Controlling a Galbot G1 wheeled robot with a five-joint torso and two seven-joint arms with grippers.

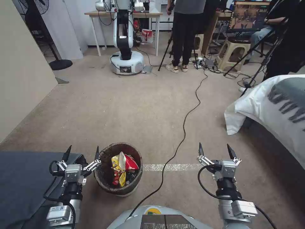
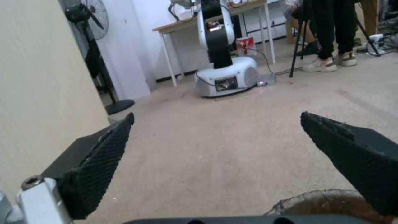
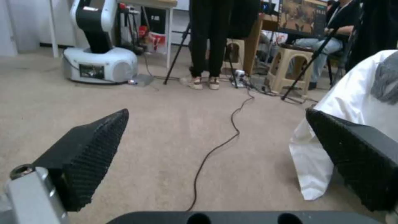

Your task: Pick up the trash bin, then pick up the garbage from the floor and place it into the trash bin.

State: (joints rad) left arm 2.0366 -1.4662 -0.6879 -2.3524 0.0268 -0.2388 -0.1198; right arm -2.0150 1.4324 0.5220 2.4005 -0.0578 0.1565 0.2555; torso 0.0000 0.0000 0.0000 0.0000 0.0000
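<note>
Round trash bin (image 1: 118, 187), crinkled dark liner, holds glossy wrappers (image 1: 123, 167) — left gripper (image 1: 81, 152) and right gripper (image 1: 215, 149) gape empty.

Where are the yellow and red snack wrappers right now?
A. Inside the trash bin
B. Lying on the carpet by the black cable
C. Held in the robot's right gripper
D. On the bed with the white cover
A. In the head view the snack wrappers sit inside the trash bin, which stands on the floor beside the open left gripper; the right gripper is open and holds nothing.
</note>
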